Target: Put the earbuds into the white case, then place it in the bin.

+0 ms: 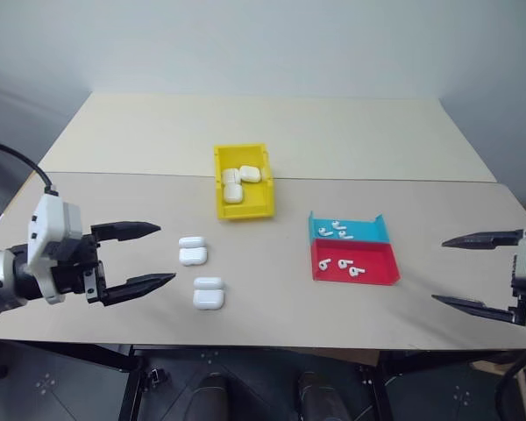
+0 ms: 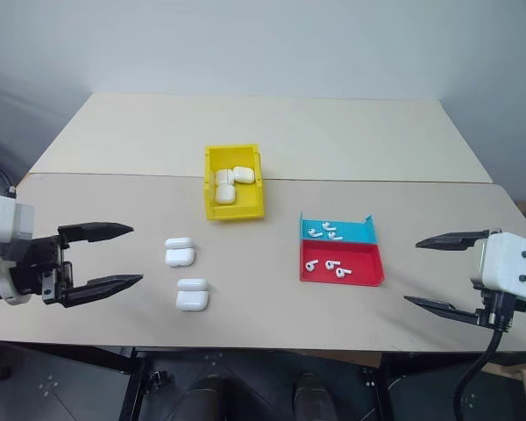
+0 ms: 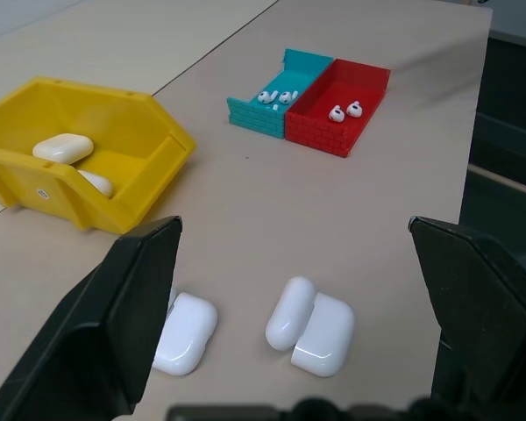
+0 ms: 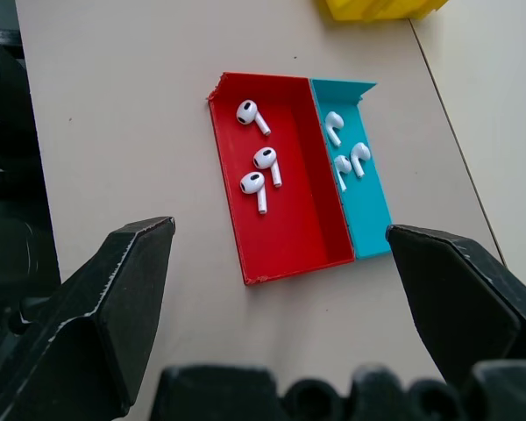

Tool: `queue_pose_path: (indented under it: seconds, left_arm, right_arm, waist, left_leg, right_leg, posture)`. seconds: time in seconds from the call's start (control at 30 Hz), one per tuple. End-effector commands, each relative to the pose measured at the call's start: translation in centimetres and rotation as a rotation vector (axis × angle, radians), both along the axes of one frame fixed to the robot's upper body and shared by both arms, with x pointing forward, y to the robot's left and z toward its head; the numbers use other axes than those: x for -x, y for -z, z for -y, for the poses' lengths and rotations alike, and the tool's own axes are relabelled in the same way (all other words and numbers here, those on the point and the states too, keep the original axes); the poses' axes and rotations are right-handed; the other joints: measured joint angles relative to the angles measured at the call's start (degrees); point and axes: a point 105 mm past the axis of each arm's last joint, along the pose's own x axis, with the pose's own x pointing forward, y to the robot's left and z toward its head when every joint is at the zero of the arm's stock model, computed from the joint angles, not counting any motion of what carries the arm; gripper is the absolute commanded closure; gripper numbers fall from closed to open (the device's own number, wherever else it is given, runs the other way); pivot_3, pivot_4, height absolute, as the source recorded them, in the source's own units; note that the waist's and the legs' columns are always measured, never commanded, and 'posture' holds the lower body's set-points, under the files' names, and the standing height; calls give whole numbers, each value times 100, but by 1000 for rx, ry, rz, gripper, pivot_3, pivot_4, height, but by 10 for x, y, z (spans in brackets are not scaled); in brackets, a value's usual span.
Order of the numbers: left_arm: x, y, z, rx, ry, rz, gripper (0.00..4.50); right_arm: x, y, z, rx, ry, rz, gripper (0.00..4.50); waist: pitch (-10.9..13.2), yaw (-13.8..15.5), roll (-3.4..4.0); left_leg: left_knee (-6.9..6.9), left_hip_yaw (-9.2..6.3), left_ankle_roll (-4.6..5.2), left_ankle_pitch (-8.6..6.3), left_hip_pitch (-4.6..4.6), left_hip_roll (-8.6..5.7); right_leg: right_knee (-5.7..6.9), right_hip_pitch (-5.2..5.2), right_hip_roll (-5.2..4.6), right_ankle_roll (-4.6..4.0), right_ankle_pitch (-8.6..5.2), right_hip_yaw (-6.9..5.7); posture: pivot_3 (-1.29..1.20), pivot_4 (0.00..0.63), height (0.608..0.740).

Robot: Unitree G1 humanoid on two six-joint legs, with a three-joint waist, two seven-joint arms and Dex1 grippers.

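Left tool (image 1: 149, 257) and right tool (image 1: 473, 272): both released, empty, above tabletop (image 1: 272, 289) near edge. Two white cases (image 1: 208, 293) open on tabletop. Three earbuds (image 4: 259, 159) in red tray (image 1: 373, 270), three in teal tray (image 1: 368, 230). Farther, bin (image 1: 243, 208): three cases.

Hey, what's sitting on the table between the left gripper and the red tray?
Two white cases with lids open lie between the left gripper and the red tray; past them the tabletop is bare, as the left eye view shows.
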Motion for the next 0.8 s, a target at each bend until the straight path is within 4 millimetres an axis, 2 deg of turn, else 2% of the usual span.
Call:
queue_pose_path:
  seconds: [0.03, 0.27, 0.5, 0.67, 0.73, 0.8]
  left_arm:
    - [0, -7, 5, 3, -7, 17, 0]
    - [-7, -8, 5, -44, -90, 75, 0]
    - [-10, -14, 16, -99, -161, 167, 0]
    - [-9, -7, 23, -181, -226, 91, 0]
    - [-15, -6, 25, -240, -312, 115, 0]
    - [-17, -1, 27, -297, -349, 49, 0]
  right_arm:
    - [1, -10, -6, 12, -23, 62, 27]
    - [-3, -11, -5, 17, -10, 64, 27]
    - [-5, -12, -3, 17, 2, 62, 27]
    - [-3, -16, -4, 9, 30, 30, 27]
    - [-1, -14, -3, 11, 43, 17, 27]
    - [0, -12, -2, 8, 63, 11, 27]
  waist:
    - [0, 0, 0]
    - [0, -4, 0]
    - [0, 1, 0]
    - [0, 1, -1]
    - [0, 8, -1]
    - [1, 27, -4]
  left_leg:
    - [0, 0, 0, 0, 0, 0]
    - [0, 0, 0, 0, 2, 0]
    - [0, -1, 0, 0, 3, 0]
    - [0, -1, 0, 0, 7, 0]
    - [0, -1, 0, 0, 10, 0]
    - [0, -2, 0, 0, 16, -1]
  right_leg:
    - [0, 0, 0, 0, 0, 0]
    - [0, 2, 0, 0, 0, 0]
    - [-1, 5, 0, 0, 0, 0]
    - [-2, 9, 0, 0, 0, 0]
    - [-2, 13, -1, 0, 0, 0]
    - [-3, 21, -1, 1, 0, -1]
  posture:
    - [0, 150, 740]
    - [0, 150, 740]
    - [0, 150, 740]
    - [0, 150, 740]
    - [0, 150, 740]
    - [0, 150, 740]
